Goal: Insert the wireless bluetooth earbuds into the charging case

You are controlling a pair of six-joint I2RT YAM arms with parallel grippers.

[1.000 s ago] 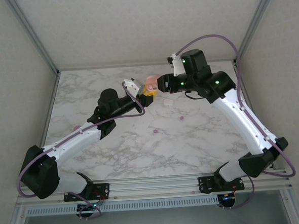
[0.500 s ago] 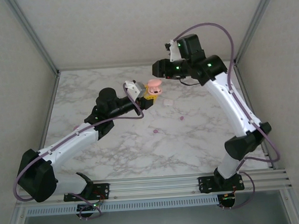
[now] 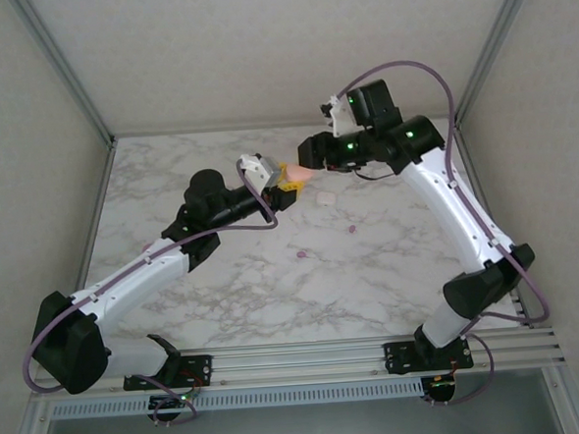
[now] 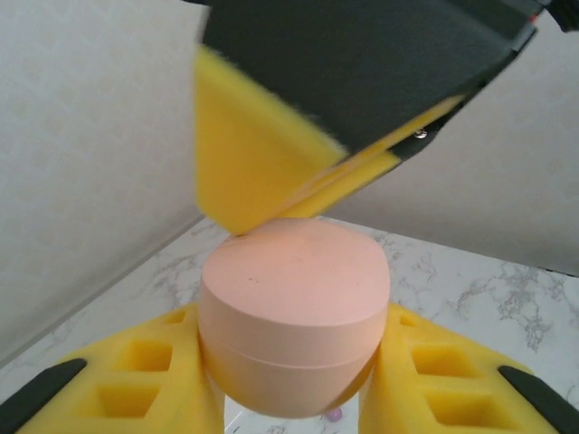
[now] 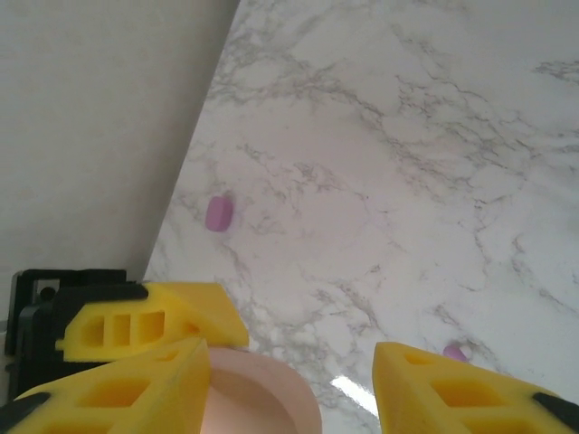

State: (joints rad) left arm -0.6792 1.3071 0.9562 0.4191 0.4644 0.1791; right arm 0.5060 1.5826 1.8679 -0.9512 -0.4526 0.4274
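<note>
Marble desk (image 3: 225,290): nothing inserted yet.
Left gripper (image 3: 287,182): raised at 12 o'clock of desk centre, clamped on pink charging case (image 4: 294,325). Lid closed.
Right gripper (image 3: 311,160): at case from 1 o'clock, fingers apart. One yellow pad (image 4: 244,154) touches lid top.
Earbuds loose on desk: purple earbud (image 3: 351,229) at 3 o'clock, pink earbud (image 3: 300,255) at 6.
Step, likely: opening lid.
Next: right gripper needs purchase on lid edge, flips it up while left gripper holds base firm. Then pick earbud.
</note>
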